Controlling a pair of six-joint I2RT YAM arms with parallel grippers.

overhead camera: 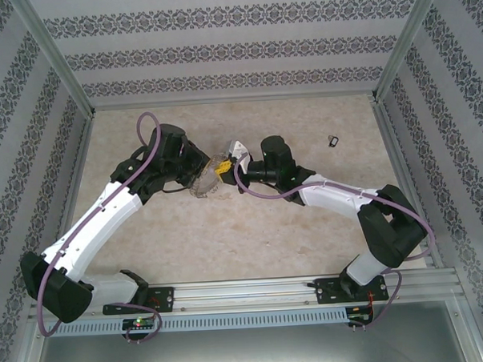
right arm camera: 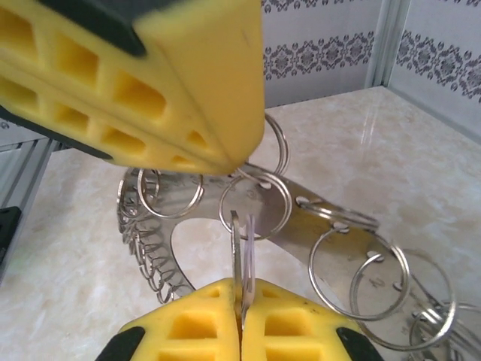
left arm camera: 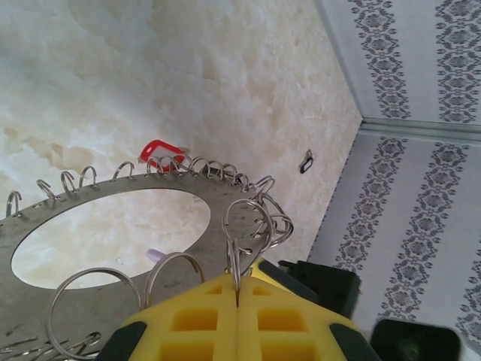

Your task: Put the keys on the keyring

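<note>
Yellow fingers (left arm camera: 188, 323), silvery keyring (left arm camera: 219, 209), beige marbled table (left arm camera: 225, 75), grey floral-striped walls (left arm camera: 421, 226)

The table (overhead camera: 228, 238) has a pale beige, marbled top, and it lies bare across the lower middle of the overhead view. In the upper right of that view a tiny dark-and-silver piece (overhead camera: 332, 140) rests alone on it, near the right wall (overhead camera: 456, 139). The left wrist view shows it right of centre (left arm camera: 305, 161), too small to identify.

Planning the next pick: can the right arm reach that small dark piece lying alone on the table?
Probably not yet. The way to the dark piece looks free, but the right gripper is shut on a small ring of the keyring; it would have to let go first.
</note>
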